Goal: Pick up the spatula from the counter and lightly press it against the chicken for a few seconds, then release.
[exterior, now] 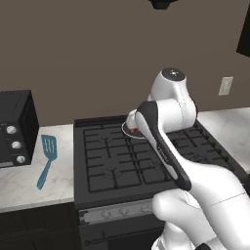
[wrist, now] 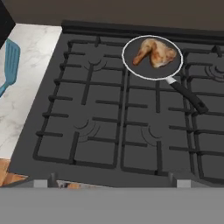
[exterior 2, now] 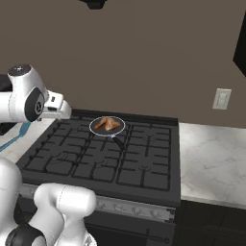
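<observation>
We see the claw (wrist: 111, 179) hanging over the front of the stove (exterior: 117, 161), its two tips spread wide with nothing between them, so it is released and empty. The blue spatula (exterior: 48, 151) lies flat on the counter (exterior: 19, 183) off to the claw's left, just beyond the stove's left edge. Its long axis runs roughly front to back, with the slotted blade toward the wall and the handle toward the counter's front edge.

We judge the coming move to be a sideways reach to the left and down, with the claw turned across that handle.

A black countertop oven (exterior: 14, 129) stands just beside the spatula on its far side and leaves little room there. The chicken (wrist: 156, 53) sits in a pan (wrist: 129, 57) on a rear burner, well apart from the spatula, and the pan's handle points toward the front.
</observation>
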